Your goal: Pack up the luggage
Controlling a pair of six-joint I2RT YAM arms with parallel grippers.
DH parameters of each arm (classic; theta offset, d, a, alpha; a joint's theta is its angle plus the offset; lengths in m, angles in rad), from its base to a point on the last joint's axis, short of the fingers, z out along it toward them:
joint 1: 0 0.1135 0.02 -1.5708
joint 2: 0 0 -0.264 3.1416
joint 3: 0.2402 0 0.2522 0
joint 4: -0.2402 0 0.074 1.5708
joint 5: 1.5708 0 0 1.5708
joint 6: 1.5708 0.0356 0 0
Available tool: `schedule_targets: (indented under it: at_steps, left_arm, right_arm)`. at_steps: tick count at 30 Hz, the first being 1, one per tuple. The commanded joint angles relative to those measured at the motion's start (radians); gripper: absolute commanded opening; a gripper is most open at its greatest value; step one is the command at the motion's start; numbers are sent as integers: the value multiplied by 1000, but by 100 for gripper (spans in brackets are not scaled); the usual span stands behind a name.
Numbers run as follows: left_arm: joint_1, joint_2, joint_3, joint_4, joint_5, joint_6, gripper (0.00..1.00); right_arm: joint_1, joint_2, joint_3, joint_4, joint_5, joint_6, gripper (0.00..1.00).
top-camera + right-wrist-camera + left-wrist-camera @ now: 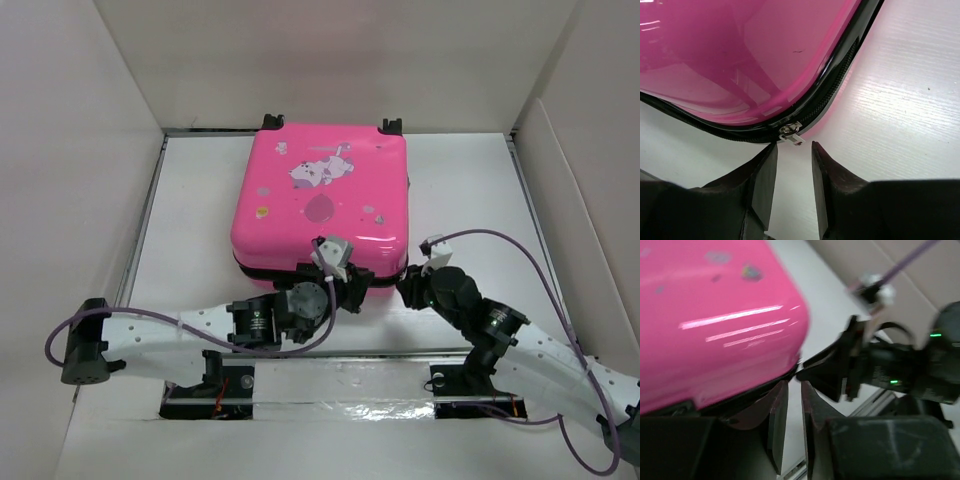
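The luggage (320,190) lies flat and closed on the table (200,230), at the middle of the far edge, with its two black wheels (272,121) pointing to that edge. Its pink printed shell faces up. At the near right corner of the case the black zipper (842,70) runs around the rim. A small metal zipper pull (791,134) sticks out from it over the white surface.

The right gripper (794,147) is low at this corner. Its two fingers are apart with a clear gap, and the pull sits just in front of this gap, not between the fingers. The left gripper (793,390) is at the near side of the case, just beside the right one. Its fingers are separated only by a narrow slit and they hold nothing. Both arms reach in from the near edge of the table.
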Motion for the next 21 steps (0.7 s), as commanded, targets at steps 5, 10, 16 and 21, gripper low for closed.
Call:
schedule_targets:
  at_steps: [5, 10, 16, 21]
  left_arm:
    - [18, -86, -285, -124, -242, -484, 25]
    - [47, -83, -382, -107, -222, -583, 46]
    - [86, -68, -450, -29, -151, -597, 49]
    - [86, -30, -456, 17, -150, -566, 49]
  right_arm:
    - [18, -43, -12, 169, 45, -20, 39]
    - [18, 4, -1, 196, 39, -48, 36]
    - [18, 61, 24, 196, 62, -61, 31]
    - [18, 58, 11, 192, 77, -55, 21]
